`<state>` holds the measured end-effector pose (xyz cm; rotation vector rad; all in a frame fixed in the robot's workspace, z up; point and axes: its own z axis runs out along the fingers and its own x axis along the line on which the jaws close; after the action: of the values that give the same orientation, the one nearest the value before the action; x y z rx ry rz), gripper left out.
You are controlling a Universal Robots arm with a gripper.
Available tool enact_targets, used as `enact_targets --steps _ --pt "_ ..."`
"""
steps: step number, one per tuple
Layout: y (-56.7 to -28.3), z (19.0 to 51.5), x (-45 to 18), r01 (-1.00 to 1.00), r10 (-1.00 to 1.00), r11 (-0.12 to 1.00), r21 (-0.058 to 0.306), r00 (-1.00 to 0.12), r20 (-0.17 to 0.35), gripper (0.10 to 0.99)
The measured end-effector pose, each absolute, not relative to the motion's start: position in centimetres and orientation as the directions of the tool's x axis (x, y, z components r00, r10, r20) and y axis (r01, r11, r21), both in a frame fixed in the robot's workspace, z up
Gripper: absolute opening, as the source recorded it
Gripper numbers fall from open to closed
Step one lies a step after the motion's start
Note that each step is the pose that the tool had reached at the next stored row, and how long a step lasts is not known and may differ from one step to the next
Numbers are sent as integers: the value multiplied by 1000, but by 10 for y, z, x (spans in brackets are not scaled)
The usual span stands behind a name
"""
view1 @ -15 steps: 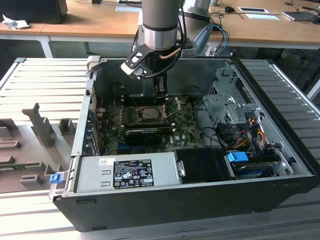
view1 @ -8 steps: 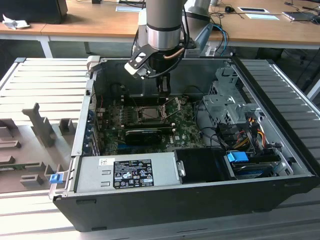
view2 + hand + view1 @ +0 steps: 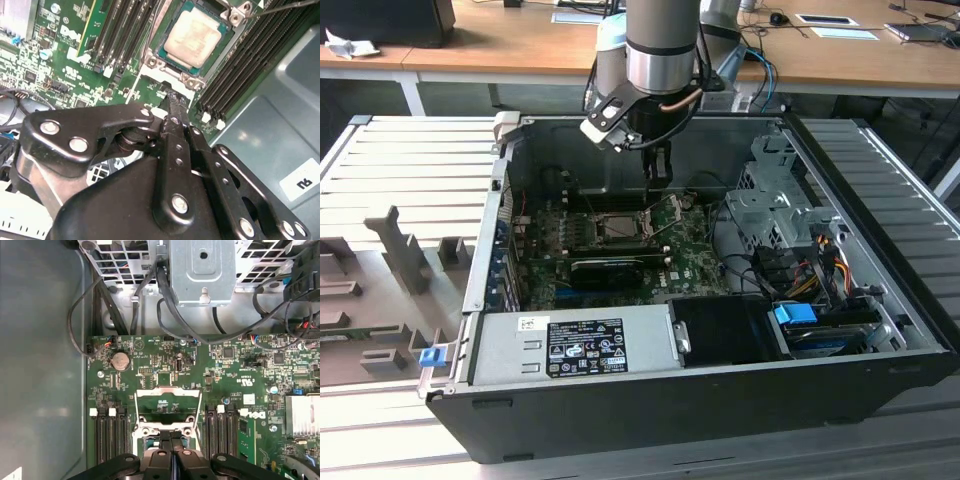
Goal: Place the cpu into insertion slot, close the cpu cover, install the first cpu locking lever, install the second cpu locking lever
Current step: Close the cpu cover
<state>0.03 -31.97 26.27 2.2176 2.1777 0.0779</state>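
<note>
The cpu [image 3: 194,37], silver-grey top up, lies flat in the insertion slot [image 3: 186,80] on the green motherboard. In the first wrist view the cpu cover [image 3: 168,390], a thin grey frame with a square window, stands swung open beyond the slot; it rises beside the slot [image 3: 620,226] in the exterior view too. My gripper [image 3: 172,96] hangs just above the slot's edge on the cover's side, its black fingers [image 3: 171,439] pressed together with nothing seen between them. A thin wire locking lever [image 3: 285,5] sticks up past the slot's far corner.
Memory slots [image 3: 120,35] flank the socket on both sides. A long black card [image 3: 615,268] lies in front of it, then the grey power supply [image 3: 575,345]. Drive cage [image 3: 775,205] and cable bundles [image 3: 820,265] fill the exterior view's right. Case walls [image 3: 480,260] enclose everything.
</note>
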Motion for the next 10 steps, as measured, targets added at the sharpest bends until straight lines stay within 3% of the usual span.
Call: enact_targets --steps 10 --pt "-320 263 12 998 1000 -18 58 18 13 106"
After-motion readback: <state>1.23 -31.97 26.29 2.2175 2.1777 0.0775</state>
